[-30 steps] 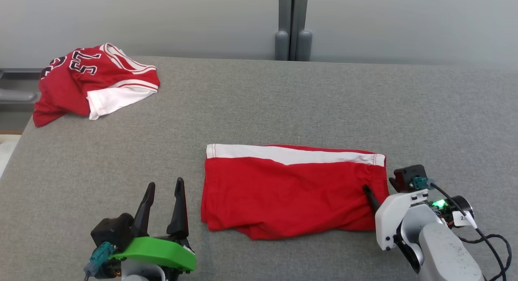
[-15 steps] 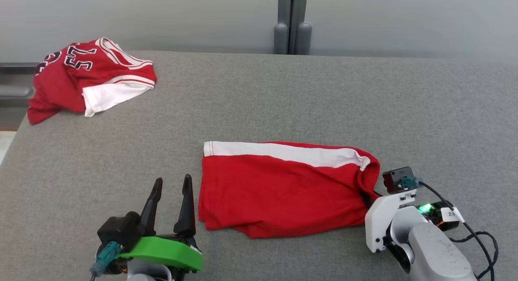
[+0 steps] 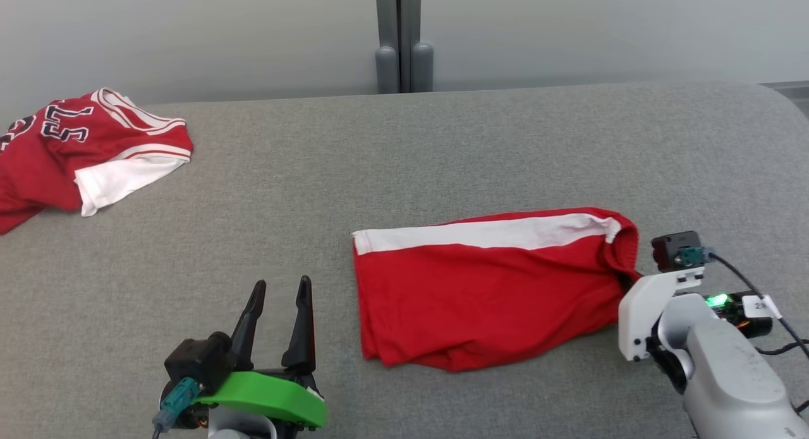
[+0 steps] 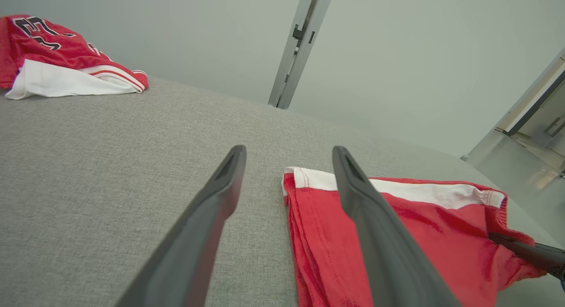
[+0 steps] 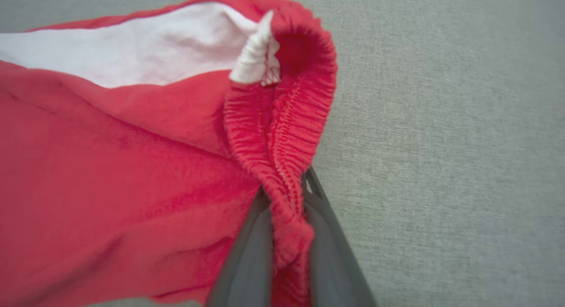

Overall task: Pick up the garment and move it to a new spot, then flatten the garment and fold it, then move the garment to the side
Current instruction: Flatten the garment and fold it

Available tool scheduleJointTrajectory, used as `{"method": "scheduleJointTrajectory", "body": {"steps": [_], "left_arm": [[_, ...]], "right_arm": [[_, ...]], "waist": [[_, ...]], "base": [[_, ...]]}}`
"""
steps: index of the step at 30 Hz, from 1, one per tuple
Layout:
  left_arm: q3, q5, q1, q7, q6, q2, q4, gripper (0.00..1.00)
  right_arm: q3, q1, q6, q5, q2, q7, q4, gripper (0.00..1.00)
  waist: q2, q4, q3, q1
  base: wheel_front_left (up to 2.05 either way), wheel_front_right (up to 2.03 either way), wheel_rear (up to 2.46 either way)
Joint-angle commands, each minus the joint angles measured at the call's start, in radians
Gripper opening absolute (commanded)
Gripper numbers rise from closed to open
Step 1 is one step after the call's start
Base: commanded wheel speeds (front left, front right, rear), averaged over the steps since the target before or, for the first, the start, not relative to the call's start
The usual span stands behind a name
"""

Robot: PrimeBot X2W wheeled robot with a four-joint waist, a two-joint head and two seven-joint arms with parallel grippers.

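Right gripper [image 5: 284, 194], angled in low from the right, pinches the red shorts [image 3: 486, 294].

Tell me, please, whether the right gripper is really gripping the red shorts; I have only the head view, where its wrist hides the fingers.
Observer: Yes. In the right wrist view the right gripper is shut on the ribbed waistband of the red shorts, which is pinched between its two fingers.
Operator: Is the waistband lying flat there?
Observer: No, it is bunched into a fold beyond the fingertips, with its white section gathered at the top.
Operator: And the shorts' other end?
Observer: The left wrist view shows several stacked layers along that edge, near the open left gripper.
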Motion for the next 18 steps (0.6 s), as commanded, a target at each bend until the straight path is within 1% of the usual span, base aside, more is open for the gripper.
{"method": "scheduleJointTrajectory", "body": {"steps": [1,4,6,9,11,16,17,18], "left_arm": [[-0.002,0.003,0.003,-0.001,-0.003,0.0,0.003,1.0],[-0.008,-0.002,0.0,-0.001,-0.004,0.0,0.009,1.0],[-0.012,-0.004,-0.003,-0.001,-0.005,0.0,0.012,1.0],[-0.014,-0.005,-0.007,-0.001,-0.007,0.0,0.016,1.0],[-0.015,-0.003,-0.009,-0.001,-0.008,0.0,0.02,1.0],[-0.019,0.002,-0.004,-0.001,-0.005,0.0,0.027,1.0],[-0.024,0.007,0.004,-0.001,-0.005,0.0,0.03,1.0],[-0.025,0.006,0.006,-0.001,-0.005,0.0,0.03,1.0]], "right_arm": [[-0.015,-0.005,-0.001,-0.011,-0.018,0.004,-0.002,0.0],[-0.048,0.01,-0.001,-0.018,-0.053,0.015,-0.008,0.0],[-0.066,0.017,-0.001,-0.022,-0.062,0.015,-0.018,0.0],[-0.075,0.024,-0.001,-0.023,-0.055,0.005,-0.04,0.0],[-0.063,0.03,-0.001,-0.002,-0.031,0.009,-0.057,0.0],[0.009,0.044,-0.001,0.055,0.013,0.026,-0.125,0.0],[0.108,0.059,-0.001,0.132,0.049,0.05,-0.215,0.0],[0.131,0.06,-0.001,0.151,0.055,0.054,-0.237,0.0]], "waist": [[0.0,-0.019,-0.001,0.0],[0.0,-0.027,0.002,0.0],[0.0,-0.032,0.004,0.0],[0.0,-0.034,0.005,0.0],[0.0,-0.034,0.002,0.0],[0.0,-0.017,-0.01,0.0],[0.0,0.004,-0.019,0.0],[0.0,0.008,-0.02,0.0]], "base": [[0.0,0.0,0.0],[0.0,0.0,0.0],[0.0,0.0,0.0],[0.0,0.0,0.0],[0.0,0.0,0.0],[0.0,0.0,0.0],[0.0,0.0,0.0],[0.0,0.0,0.0]]}}
